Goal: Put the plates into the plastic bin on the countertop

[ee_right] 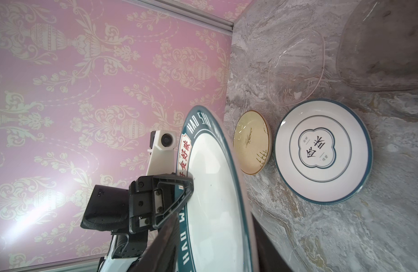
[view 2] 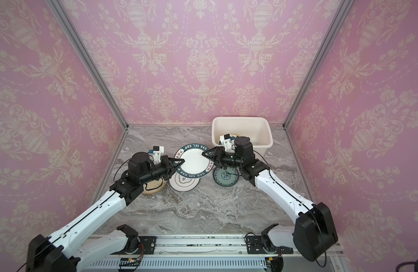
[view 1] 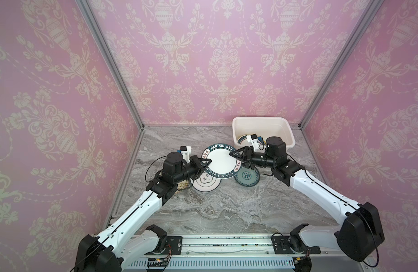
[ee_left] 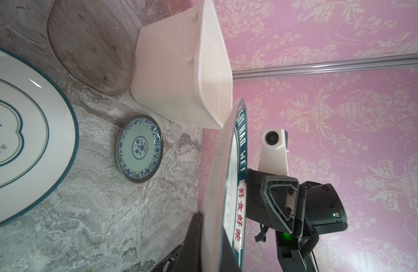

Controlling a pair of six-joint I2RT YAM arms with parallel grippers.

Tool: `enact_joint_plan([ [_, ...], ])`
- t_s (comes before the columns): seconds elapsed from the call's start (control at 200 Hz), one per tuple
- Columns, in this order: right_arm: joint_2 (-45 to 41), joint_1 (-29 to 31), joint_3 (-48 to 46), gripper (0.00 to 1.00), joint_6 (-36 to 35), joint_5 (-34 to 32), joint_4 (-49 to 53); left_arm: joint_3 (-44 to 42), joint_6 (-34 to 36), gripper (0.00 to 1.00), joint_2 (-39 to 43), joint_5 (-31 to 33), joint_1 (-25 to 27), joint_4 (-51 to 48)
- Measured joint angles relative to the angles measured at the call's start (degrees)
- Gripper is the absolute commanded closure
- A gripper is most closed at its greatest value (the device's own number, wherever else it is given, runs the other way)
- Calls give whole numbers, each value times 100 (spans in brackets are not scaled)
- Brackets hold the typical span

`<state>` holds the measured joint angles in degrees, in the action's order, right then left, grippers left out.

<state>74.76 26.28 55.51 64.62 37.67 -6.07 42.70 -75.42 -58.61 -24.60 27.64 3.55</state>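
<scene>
A white dark-rimmed lettered plate (view 1: 221, 162) (view 2: 193, 160) hangs level above the countertop (view 1: 226, 212). My left gripper (view 1: 208, 164) (ee_left: 212, 242) is shut on its left rim. My right gripper (view 1: 232, 154) (ee_right: 215, 245) straddles the opposite rim, its jaws apart above and below it. The white plastic bin (view 1: 262, 119) (ee_left: 170, 70) stands at the back right with a plate (view 1: 242, 140) inside, partly hidden by the right wrist. On the countertop lie a teal patterned plate (view 1: 246, 176), a white blue-rimmed plate (view 1: 206, 184) and a pale yellow plate (ee_right: 251, 142).
Two clear glass plates (ee_right: 297, 68) (ee_right: 382, 47) lie on the countertop near the back. Pink papered walls close in the left, back and right sides. A silver slotted rail (view 1: 215, 261) runs along the front, at the arm bases.
</scene>
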Motion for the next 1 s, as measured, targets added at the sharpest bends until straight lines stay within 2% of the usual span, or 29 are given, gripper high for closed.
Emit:
enact_joint_plan([
  [0.31,33,264,-186,58,275,-229,-426,0,-79,100,-87,496,267,256],
  [0.39,55,269,-190,63,308,-282,-437,0,-83,100,-151,568,289,326],
  [0.51,81,269,-192,77,334,-380,-435,4,-103,100,-195,649,293,424],
  [0.7,85,251,-190,93,459,-463,-476,66,-205,100,-221,767,310,444],
  [0.826,74,234,-179,99,535,-459,-485,76,-269,100,-232,809,328,466],
  [0.891,68,232,-120,100,514,-466,-365,79,-278,86,-232,811,330,461],
  [0.931,68,229,-55,100,474,-466,-264,98,-264,72,-232,813,330,442],
  [1.001,63,238,114,100,264,-452,-13,111,-151,55,-236,807,393,369],
])
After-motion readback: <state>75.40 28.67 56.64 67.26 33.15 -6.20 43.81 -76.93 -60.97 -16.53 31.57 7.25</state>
